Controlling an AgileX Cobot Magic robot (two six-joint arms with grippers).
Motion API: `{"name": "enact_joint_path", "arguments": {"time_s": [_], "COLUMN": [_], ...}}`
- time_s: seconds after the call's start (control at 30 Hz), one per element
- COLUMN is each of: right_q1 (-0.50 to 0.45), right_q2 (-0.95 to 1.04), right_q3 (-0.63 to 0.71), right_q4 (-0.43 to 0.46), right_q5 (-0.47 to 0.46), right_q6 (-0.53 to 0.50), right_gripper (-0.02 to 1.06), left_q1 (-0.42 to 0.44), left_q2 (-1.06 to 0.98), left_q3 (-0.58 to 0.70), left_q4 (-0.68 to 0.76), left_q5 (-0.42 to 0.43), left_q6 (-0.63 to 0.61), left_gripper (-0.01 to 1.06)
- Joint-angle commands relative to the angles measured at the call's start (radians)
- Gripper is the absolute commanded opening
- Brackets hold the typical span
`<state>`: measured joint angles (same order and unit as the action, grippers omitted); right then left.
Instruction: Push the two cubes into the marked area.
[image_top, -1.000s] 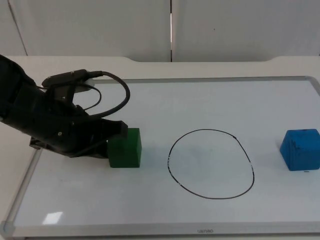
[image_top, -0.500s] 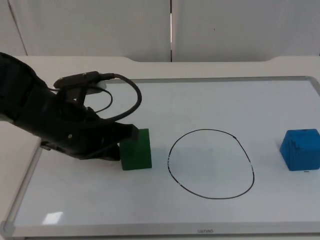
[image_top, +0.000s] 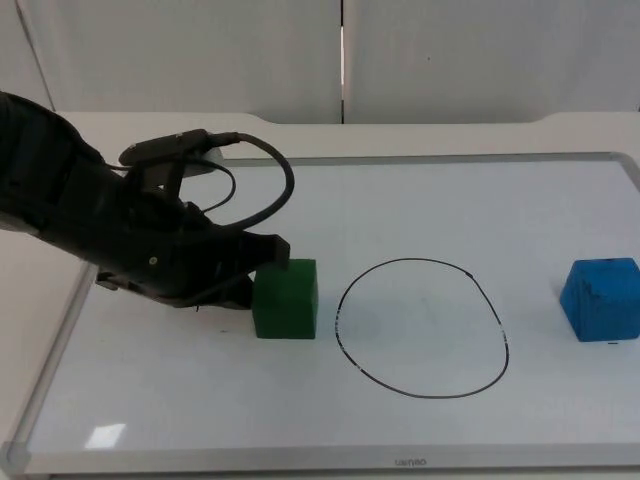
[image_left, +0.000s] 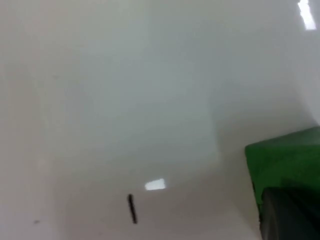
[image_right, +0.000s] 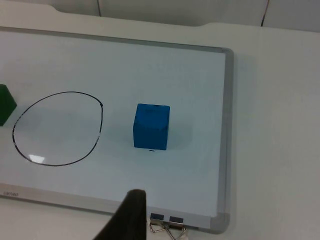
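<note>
A green cube (image_top: 286, 299) sits on the whiteboard just left of the hand-drawn black oval (image_top: 421, 328), a small gap away from its line. My left gripper (image_top: 256, 268) lies low against the cube's left side; the left wrist view has the green cube (image_left: 285, 162) close up. The blue cube (image_top: 600, 298) rests far right, outside the oval and near the board's right rim. My right gripper (image_right: 128, 216) waits off the board's near corner, looking onto the blue cube (image_right: 151, 125), the oval (image_right: 57, 128) and an edge of the green cube (image_right: 5, 103).
The whiteboard's raised grey frame (image_top: 440, 158) borders the working surface. Binder clips (image_right: 167, 228) hang at the board's rim beside my right gripper. A short black mark (image_left: 131, 208) is on the board near the left gripper.
My left arm has slid to the right along the board, pushing the green cube with it toward the oval's left edge. The blue cube has not moved.
</note>
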<state>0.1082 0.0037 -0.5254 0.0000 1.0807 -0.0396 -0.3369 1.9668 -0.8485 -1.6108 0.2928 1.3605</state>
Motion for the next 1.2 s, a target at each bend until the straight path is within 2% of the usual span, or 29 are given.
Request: {"name": "enact_joint_path", "arguments": {"time_s": [0.0, 0.23, 0.77, 1.03, 1.17], "right_q1": [-0.004, -0.004, -0.004, -0.004, -0.004], "right_q2": [-0.004, -0.004, -0.004, -0.004, -0.004], "right_q3": [0.010, 0.010, 0.010, 0.010, 0.010], "right_q4": [0.000, 0.000, 0.000, 0.000, 0.000], "right_q5": [-0.001, -0.001, -0.001, -0.001, -0.001], "right_q6": [-0.003, -0.003, -0.003, -0.003, -0.003], "right_gripper": [1.05, 1.05, 1.05, 1.05, 1.05], "left_q1": [-0.019, -0.058, -0.064, -0.071, -0.071], "left_q2": [0.000, 0.000, 0.000, 0.000, 0.000], "left_q3": [-0.005, -0.015, -0.015, -0.015, -0.013], "left_q4": [-0.011, -0.019, -0.015, -0.007, 0.047], "left_q5": [0.012, -0.027, 0.045, 0.034, 0.054], "left_q6": [0.003, 0.014, -0.006, -0.008, -0.061], "left_gripper": [0.00, 0.00, 0.00, 0.00, 0.00]}}
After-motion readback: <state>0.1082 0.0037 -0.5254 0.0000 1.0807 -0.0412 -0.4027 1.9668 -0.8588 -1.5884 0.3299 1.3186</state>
